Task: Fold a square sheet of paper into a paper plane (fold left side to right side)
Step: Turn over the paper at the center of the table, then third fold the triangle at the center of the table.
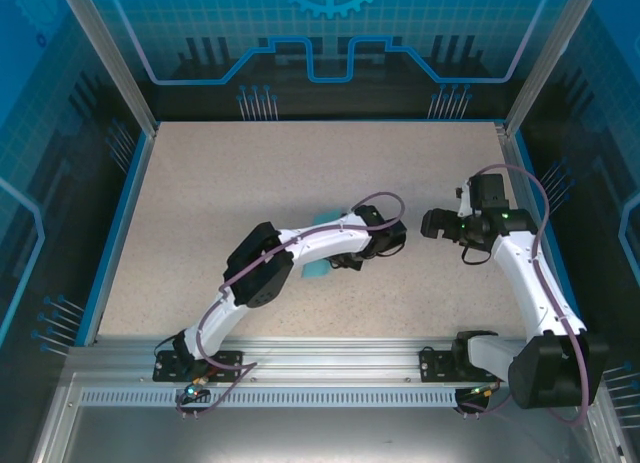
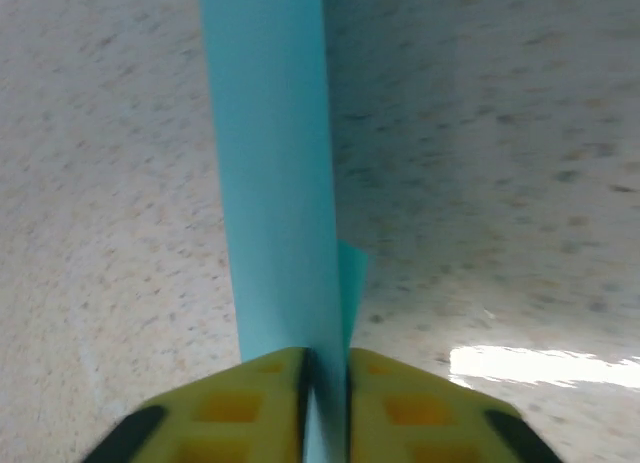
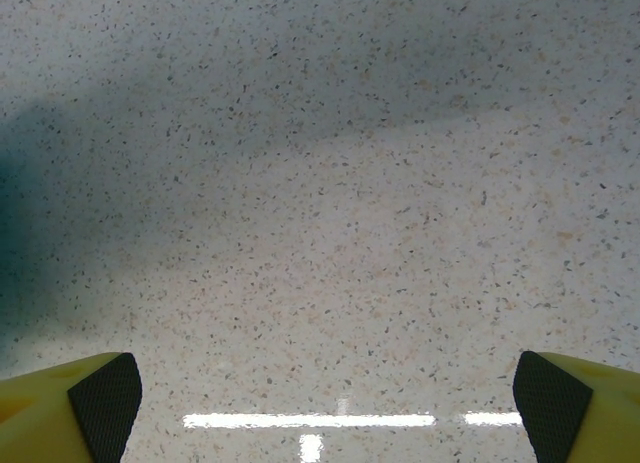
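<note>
While the left hand (image 2: 325, 368) is pinching the blue paper (image 2: 275, 183) at lower centre, the right hand (image 3: 328, 403) is hovering wide open | step: seemingly creasing the fold | next: probably pressing it flat

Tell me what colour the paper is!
Light blue, plain all over. The paper shows best in the left wrist view.

- A beige speckled stone-look surface (image 1: 200, 233) forms the floor of the enclosure, edged left, far and right by a thin blue rim (image 1: 118, 223).
- Slanting silver aluminium posts (image 1: 105, 53) rise from its far corners.
- Translucent blue wall panels (image 1: 330, 43), printed with a grid, circuit lines and a gear outline, close the back and both sides.
- A slotted silver aluminium rail (image 1: 330, 355) runs along the near edge, above a plain grey metal plate (image 1: 300, 438).
- Bright strips of reflected light (image 3: 310, 420) lie on the surface.
</note>
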Robot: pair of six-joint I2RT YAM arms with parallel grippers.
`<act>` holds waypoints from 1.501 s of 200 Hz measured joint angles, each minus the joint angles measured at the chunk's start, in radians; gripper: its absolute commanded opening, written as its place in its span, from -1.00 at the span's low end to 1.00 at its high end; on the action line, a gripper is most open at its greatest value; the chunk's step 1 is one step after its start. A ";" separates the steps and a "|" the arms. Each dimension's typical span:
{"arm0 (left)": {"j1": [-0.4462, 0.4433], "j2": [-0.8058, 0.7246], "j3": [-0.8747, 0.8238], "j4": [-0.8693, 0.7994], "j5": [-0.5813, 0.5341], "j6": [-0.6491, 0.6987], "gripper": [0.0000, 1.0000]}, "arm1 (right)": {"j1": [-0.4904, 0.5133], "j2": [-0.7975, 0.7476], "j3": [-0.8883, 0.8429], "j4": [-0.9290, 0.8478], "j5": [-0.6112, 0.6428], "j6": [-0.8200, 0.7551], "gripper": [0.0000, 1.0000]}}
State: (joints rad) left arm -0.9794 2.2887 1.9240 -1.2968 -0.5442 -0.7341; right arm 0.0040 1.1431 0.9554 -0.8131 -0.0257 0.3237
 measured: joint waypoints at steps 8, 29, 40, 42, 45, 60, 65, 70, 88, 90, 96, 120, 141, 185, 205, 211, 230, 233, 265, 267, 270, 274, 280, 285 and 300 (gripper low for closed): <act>0.005 0.000 0.021 0.013 0.032 0.023 -0.14 | 0.000 0.002 -0.001 -0.001 -0.008 -0.002 0.99; 0.024 -0.012 0.048 0.071 0.120 0.064 0.10 | -0.005 0.015 -0.001 0.003 -0.039 -0.003 0.99; 0.041 -0.026 0.048 0.101 0.168 0.087 0.16 | -0.005 0.024 -0.001 0.007 -0.065 -0.003 0.99; 0.045 -0.030 0.046 0.108 0.176 0.089 0.16 | -0.005 0.027 -0.001 0.010 -0.072 -0.003 0.99; 0.049 -0.037 0.042 0.119 0.188 0.090 0.17 | -0.005 0.029 -0.001 0.013 -0.082 -0.003 0.99; 0.077 -0.095 -0.006 0.187 0.251 0.114 0.19 | -0.005 0.050 -0.001 0.034 -0.145 -0.003 0.99; 0.088 -0.124 -0.037 0.217 0.274 0.117 0.20 | -0.003 0.061 -0.001 0.043 -0.169 -0.003 0.96; 0.101 -0.159 -0.072 0.247 0.300 0.124 0.23 | 0.002 0.072 -0.001 0.054 -0.191 -0.002 0.94; 0.159 -0.312 -0.238 0.368 0.391 0.134 0.33 | 0.041 0.127 -0.001 0.106 -0.271 0.008 0.84; 0.164 -0.325 -0.252 0.379 0.397 0.133 0.34 | 0.049 0.136 -0.001 0.113 -0.278 0.010 0.83; 0.188 -0.381 -0.319 0.428 0.423 0.131 0.38 | 0.074 0.159 0.000 0.134 -0.300 0.017 0.80; 0.289 -0.557 -0.552 0.583 0.501 0.122 0.47 | 0.207 0.281 0.024 0.212 -0.356 0.056 0.72; 0.374 -0.655 -0.738 0.712 0.566 0.098 0.53 | 0.311 0.405 0.085 0.275 -0.378 0.088 0.66; 0.483 -0.733 -0.970 0.866 0.664 0.058 0.55 | 0.418 0.630 0.258 0.351 -0.383 0.125 0.54; 0.497 -0.752 -1.006 0.897 0.682 0.052 0.56 | 0.437 0.708 0.327 0.362 -0.380 0.129 0.52; 0.498 -0.757 -1.013 0.907 0.686 0.052 0.56 | 0.440 0.730 0.345 0.364 -0.379 0.129 0.52; 0.503 -0.768 -1.030 0.930 0.699 0.053 0.56 | 0.446 0.792 0.391 0.368 -0.379 0.129 0.52; 0.505 -0.769 -1.032 0.933 0.700 0.053 0.56 | 0.446 0.800 0.397 0.367 -0.378 0.129 0.52; 0.510 -0.771 -1.046 0.946 0.712 0.053 0.57 | 0.450 0.874 0.445 0.350 -0.367 0.123 0.51; 0.510 -0.771 -1.046 0.946 0.714 0.053 0.57 | 0.450 0.875 0.446 0.349 -0.366 0.122 0.51; 0.510 -0.771 -1.047 0.947 0.716 0.053 0.57 | 0.450 0.881 0.447 0.348 -0.364 0.120 0.51; 0.510 -0.771 -1.047 0.948 0.719 0.053 0.57 | 0.450 0.885 0.449 0.344 -0.360 0.119 0.50; 0.510 -0.771 -1.047 0.951 0.723 0.053 0.57 | 0.450 0.892 0.452 0.338 -0.356 0.116 0.49; 0.510 -0.771 -1.047 0.956 0.727 0.053 0.57 | 0.450 0.898 0.455 0.333 -0.351 0.113 0.49; 0.511 -0.770 -1.047 0.968 0.741 0.053 0.57 | 0.450 0.914 0.460 0.319 -0.338 0.102 0.49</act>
State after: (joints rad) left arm -0.4683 1.5188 0.8768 -0.3290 0.1967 -0.6811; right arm 0.4538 2.0575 1.4158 -0.4946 -0.3634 0.4255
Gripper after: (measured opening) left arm 0.783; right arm 0.746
